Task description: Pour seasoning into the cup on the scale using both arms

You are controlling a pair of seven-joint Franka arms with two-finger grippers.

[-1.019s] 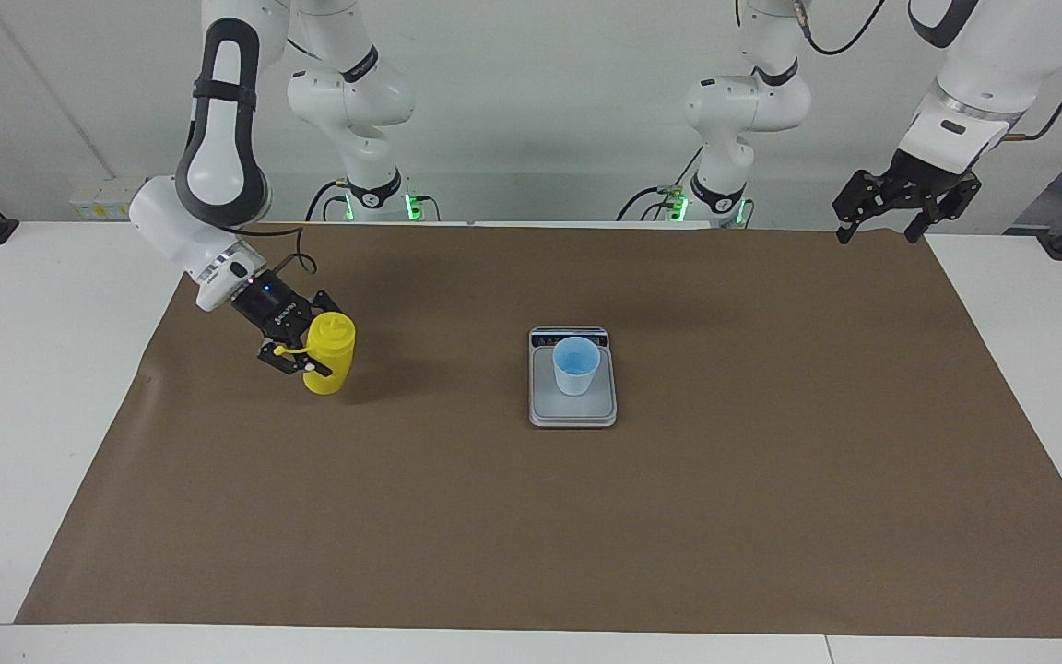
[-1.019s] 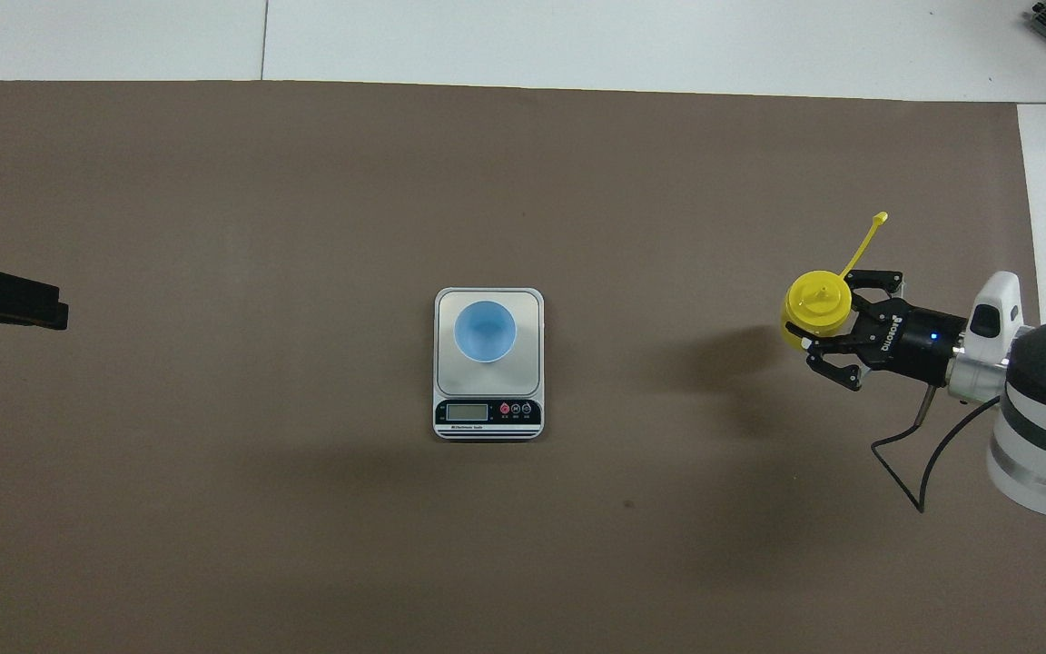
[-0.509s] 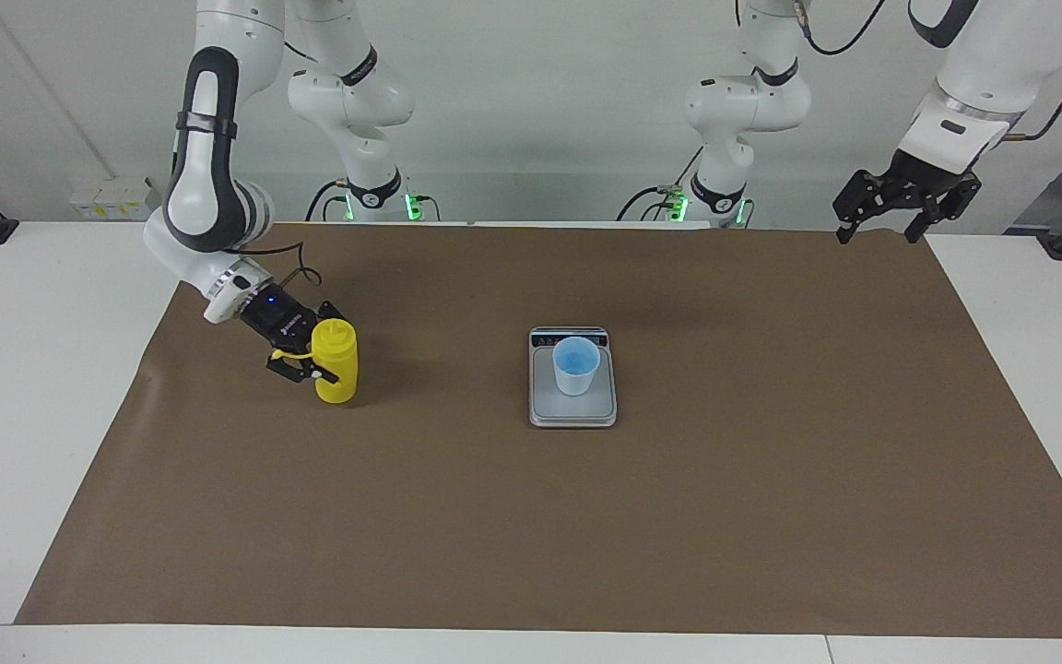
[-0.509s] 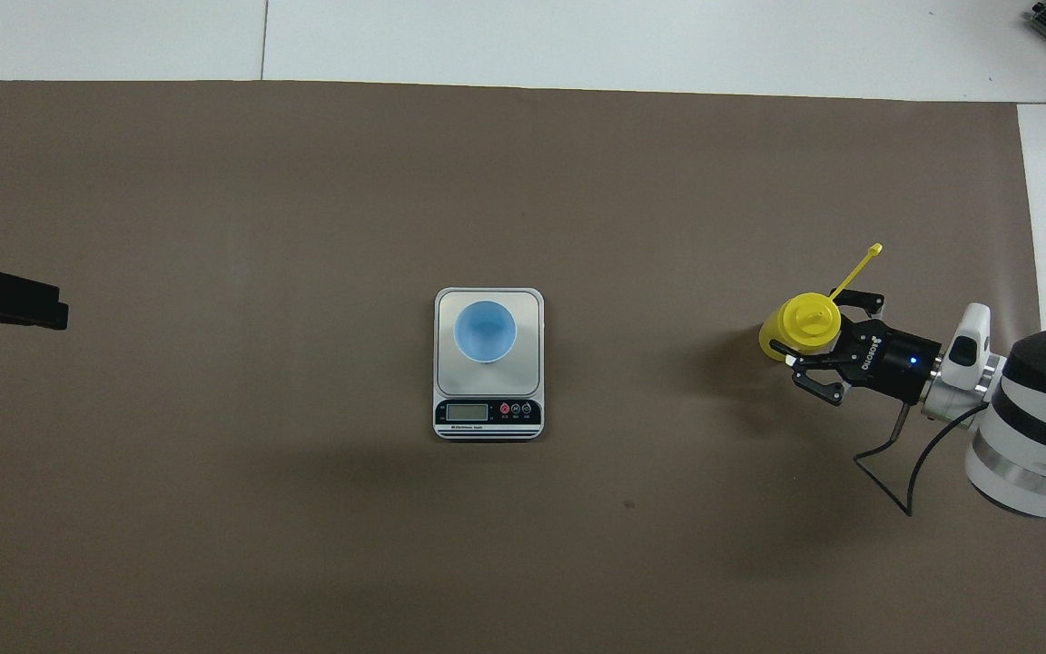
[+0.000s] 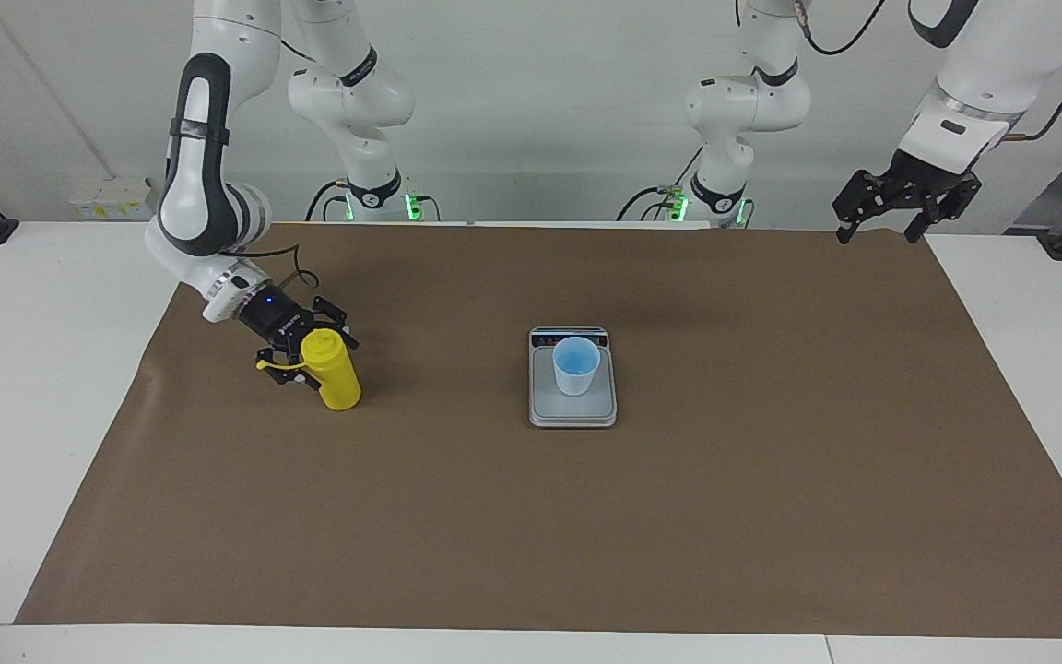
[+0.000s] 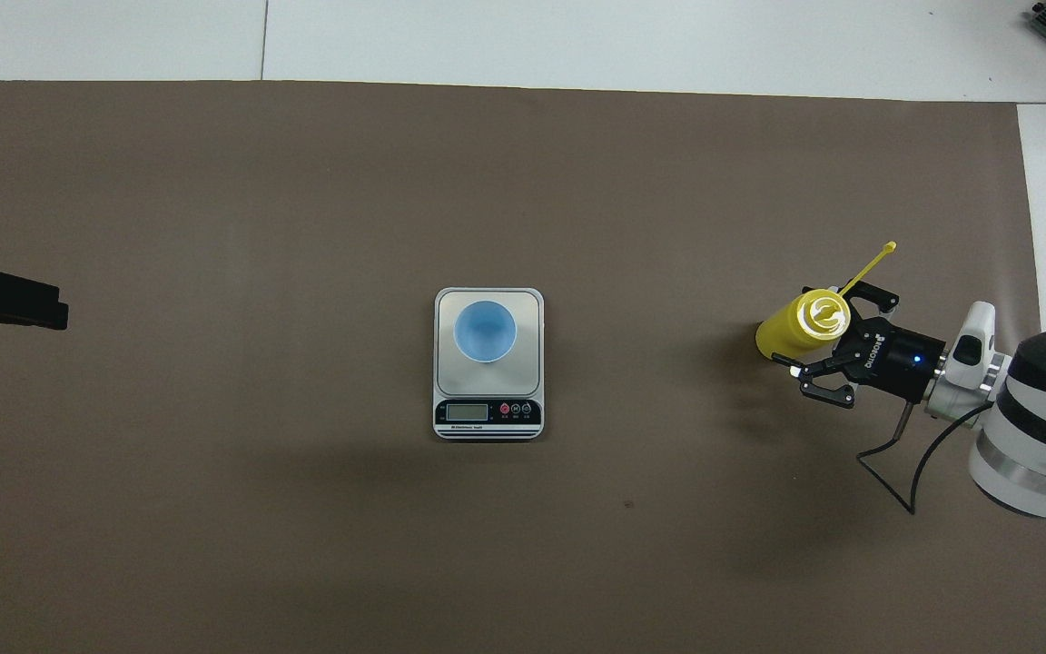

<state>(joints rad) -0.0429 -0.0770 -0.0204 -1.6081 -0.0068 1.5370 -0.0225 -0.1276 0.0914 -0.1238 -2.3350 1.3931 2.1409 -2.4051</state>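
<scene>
— What's the seasoning (image 5: 332, 373) look like from where you stand?

— A yellow squeeze bottle, round-bodied, with a cone-shaped nozzle on top and a thin yellow tether sticking out sideways with the little cap at its tip; it's taller than the cup (image 5: 575, 365); it sits on the brown mat (image 5: 531, 516) toward the right arm's end of the table, tilted, its top leaning toward the gripper.

— And who has it?

— Nobody now; the right gripper's black fingers sit either side of the bottle's upper part and are wide open; there's white lettering on the gripper body, too small for me to read.

— The cup?

— Small, light blue, brighter blue inside, no handle; it stands upright on the scale (image 5: 572, 410) at mid-table, well apart from the bottle; the scale's a flat rectangle, grey plate, silver rim, with a dark strip on the edge nearest the robots; that strip has a pale display window and three round buttons, one red; the print under them I can't make out.

— The other arm?

— The left gripper (image 5: 881, 224) waits up in the air over the mat's edge at its own end, fingers spread, holding nothing.
</scene>
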